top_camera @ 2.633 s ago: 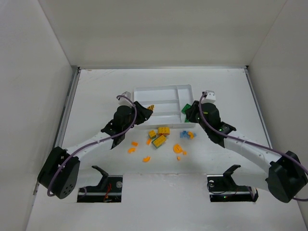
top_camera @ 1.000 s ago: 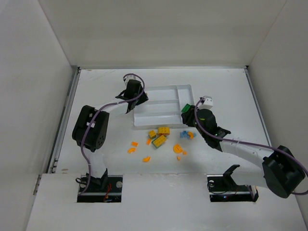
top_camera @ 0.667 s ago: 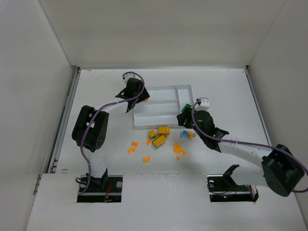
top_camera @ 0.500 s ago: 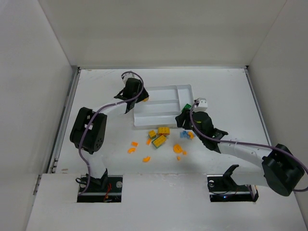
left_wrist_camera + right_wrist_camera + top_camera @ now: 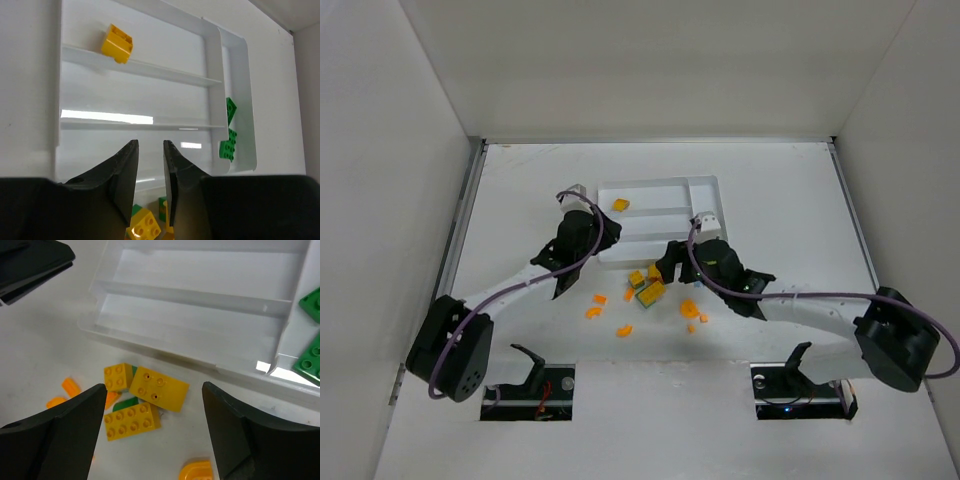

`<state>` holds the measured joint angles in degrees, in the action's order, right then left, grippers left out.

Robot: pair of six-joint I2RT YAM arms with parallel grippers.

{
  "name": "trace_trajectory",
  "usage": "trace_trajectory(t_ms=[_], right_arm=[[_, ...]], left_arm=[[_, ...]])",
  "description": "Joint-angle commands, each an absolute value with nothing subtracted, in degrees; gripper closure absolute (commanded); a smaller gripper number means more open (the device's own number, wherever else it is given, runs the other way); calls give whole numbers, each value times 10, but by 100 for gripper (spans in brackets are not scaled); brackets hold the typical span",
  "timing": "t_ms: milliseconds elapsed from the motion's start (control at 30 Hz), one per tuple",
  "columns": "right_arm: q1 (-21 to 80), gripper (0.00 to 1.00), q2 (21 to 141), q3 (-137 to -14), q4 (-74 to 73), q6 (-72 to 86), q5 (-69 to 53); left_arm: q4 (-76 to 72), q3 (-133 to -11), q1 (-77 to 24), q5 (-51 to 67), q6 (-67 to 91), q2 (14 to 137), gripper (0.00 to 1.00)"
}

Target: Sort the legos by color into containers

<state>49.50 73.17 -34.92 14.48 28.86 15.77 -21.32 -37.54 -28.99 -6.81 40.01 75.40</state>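
The white tray (image 5: pixel 660 182) holds one yellow brick (image 5: pixel 620 204) in its far long section, also seen in the left wrist view (image 5: pixel 117 44). Two green bricks (image 5: pixel 228 145) lie in the crosswise end section. On the table, three yellow bricks (image 5: pixel 159 388) and a green one cluster near the tray's front edge (image 5: pixel 651 283). My right gripper (image 5: pixel 154 386) stands open above them (image 5: pixel 669 268), holding nothing. My left gripper (image 5: pixel 150 145) hovers by the tray's near left corner (image 5: pixel 602 243), its jaws nearly together and empty.
Orange bits (image 5: pixel 595 311) lie scattered on the table in front of the yellow bricks, with more (image 5: pixel 688 308) beside the right arm. An orange curved piece (image 5: pixel 198 471) sits close under the right gripper. White walls enclose the table on three sides.
The left arm pulled back from the tray's far left corner, leaving the yellow brick in the far section, and its jaws closed. The right gripper moved left to the yellow bricks and opened wide.
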Motion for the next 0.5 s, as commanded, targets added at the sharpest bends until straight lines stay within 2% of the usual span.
trace_trajectory(t_ms=[0, 267, 467], right_arm=[[501, 14, 779, -387, 135, 285, 145], [504, 0, 837, -436, 93, 268, 134], [508, 0, 867, -443, 88, 279, 117]], left_arm=[[-249, -327, -303, -62, 410, 703, 75], [-249, -266, -327, -54, 424, 631, 70], [-249, -252, -319, -41, 431, 612, 67]])
